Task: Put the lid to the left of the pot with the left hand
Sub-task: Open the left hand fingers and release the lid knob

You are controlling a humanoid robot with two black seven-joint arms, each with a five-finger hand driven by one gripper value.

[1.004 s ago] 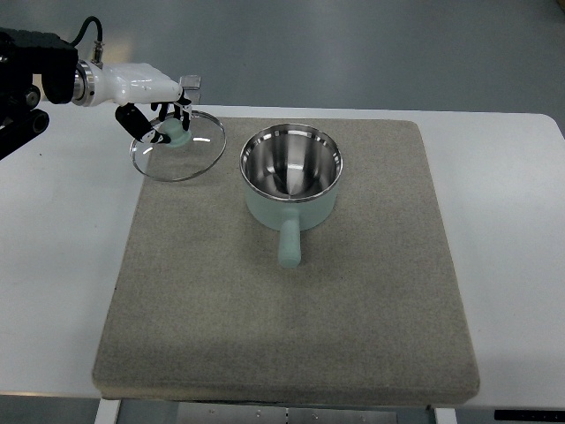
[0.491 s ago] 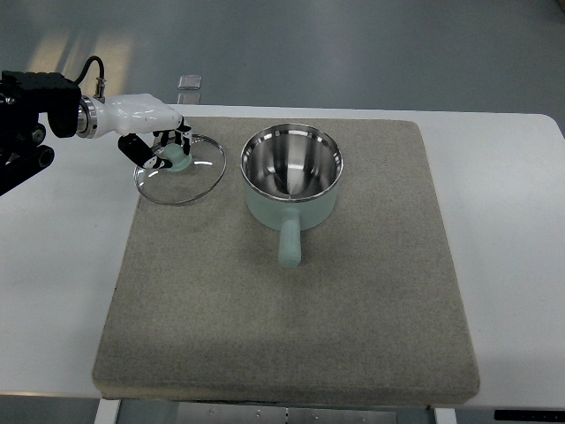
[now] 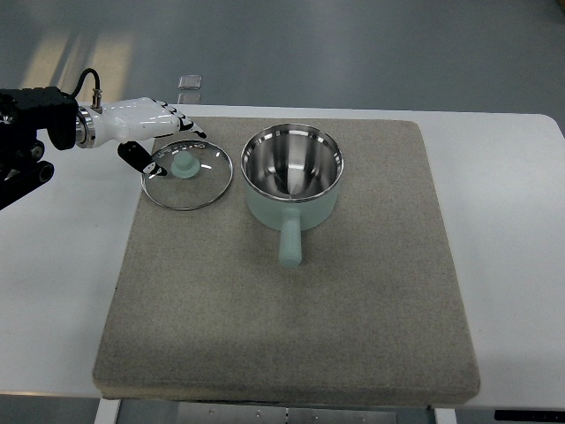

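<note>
My left hand [image 3: 146,124] has let go: the fingers [image 3: 187,125] are spread and holding nothing, where half a second ago they were pinched around the lid's green knob [image 3: 184,164]. The lid [image 3: 187,174] now lies flat on the grey mat [image 3: 291,327], just below and to the right of my fingertips, its rim close beside the pot [image 3: 291,181] but not touching it as far as I can see. Compared with a second ago it sits lower and nearer the pot, no longer tilted off the mat's edge. I'd call the placement done; what's left is pulling clear without nudging the glass.
</note>
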